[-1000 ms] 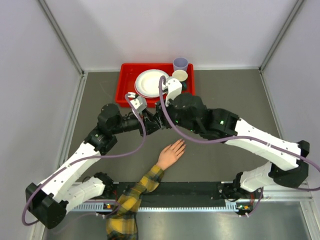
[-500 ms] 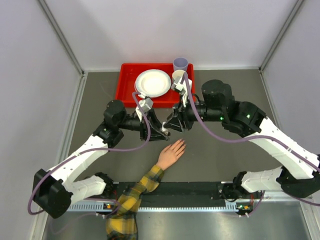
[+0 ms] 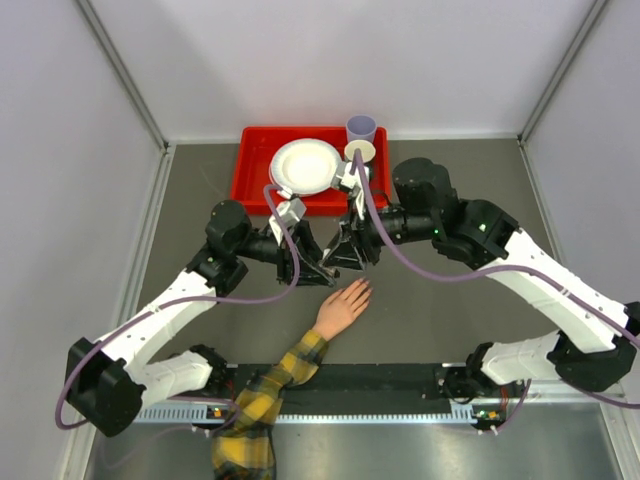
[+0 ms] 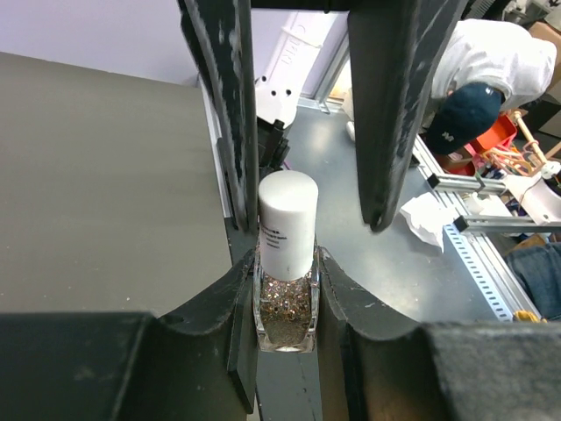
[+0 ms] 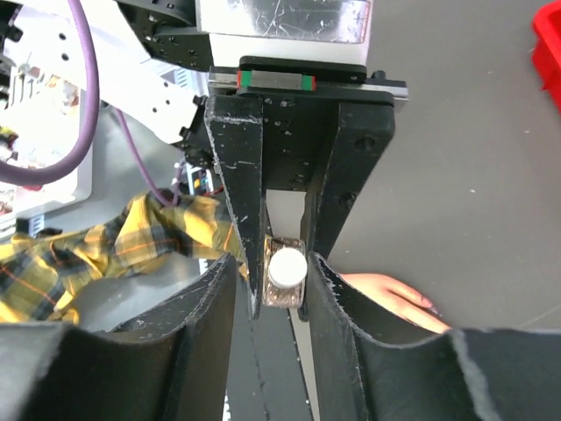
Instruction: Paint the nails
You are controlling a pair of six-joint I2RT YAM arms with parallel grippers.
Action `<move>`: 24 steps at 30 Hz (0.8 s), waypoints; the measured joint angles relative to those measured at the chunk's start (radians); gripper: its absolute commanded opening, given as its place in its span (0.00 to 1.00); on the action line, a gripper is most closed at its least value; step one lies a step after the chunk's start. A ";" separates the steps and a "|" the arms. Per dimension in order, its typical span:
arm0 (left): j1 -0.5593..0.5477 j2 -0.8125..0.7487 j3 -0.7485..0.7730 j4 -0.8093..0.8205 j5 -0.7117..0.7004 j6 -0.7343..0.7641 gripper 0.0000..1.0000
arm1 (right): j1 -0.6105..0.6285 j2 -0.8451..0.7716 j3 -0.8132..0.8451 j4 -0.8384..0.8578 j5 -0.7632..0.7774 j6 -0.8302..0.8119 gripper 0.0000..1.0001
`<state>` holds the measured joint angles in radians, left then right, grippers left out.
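Glass square bottle of glittery polish with a white cylindrical cap (image 4: 287,254) sits between the fingers of the left pincer (image 4: 286,303), which pinches the bottle body on two opposite faces. Note that the right pincer (image 5: 279,272) faces it tip to tip, spread, with one finger on each side of the cap. In the left wrist view one finger stands just beside the cap and the other apart from it, so treat the cap as not yet gripped.

Locate the pale peach mannequin hand (image 3: 343,305) on the table below the two pincers, on the side toward the arm bases. Its yellow-and-black plaid sleeve (image 3: 265,390) runs back from it. The nails (image 3: 364,288) lie at the fingertips nearest the pincers; they are too small for you to read any coating.

Judge progress as early: bottle picked up and presented, cap on, brush not exposed. Remaining for you: close on the cap, unscrew it, withdraw the brush, then coat each nail.
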<state>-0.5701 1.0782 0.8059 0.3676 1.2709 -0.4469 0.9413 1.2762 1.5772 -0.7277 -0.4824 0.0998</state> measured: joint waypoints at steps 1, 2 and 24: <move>0.000 0.000 0.000 0.000 0.001 0.000 0.00 | 0.000 0.006 0.000 0.001 -0.008 -0.001 0.33; 0.000 0.000 0.000 0.000 0.004 0.000 0.00 | -0.001 0.012 0.000 0.001 -0.014 -0.003 0.31; -0.033 -0.126 0.027 -0.334 -0.564 0.290 0.00 | 0.283 0.043 -0.040 0.085 0.969 0.357 0.00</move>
<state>-0.6033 0.9527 0.8330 0.0334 0.7071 -0.1570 1.2243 1.3190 1.5368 -0.6426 0.4866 0.4572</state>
